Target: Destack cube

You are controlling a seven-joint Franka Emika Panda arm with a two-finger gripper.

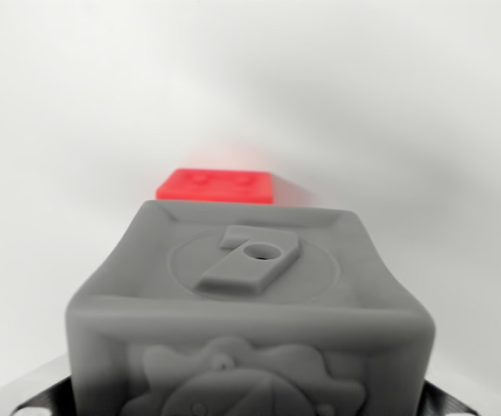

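1. The grey cube (249, 312) fills my view, seated between my fingers, so I judge it held for lifting off the stack.
2. A red block (216, 185) lies beyond the cube, away from my fingers.
3. My fingertips are hidden; whether they clamp the cube, I cannot tell.
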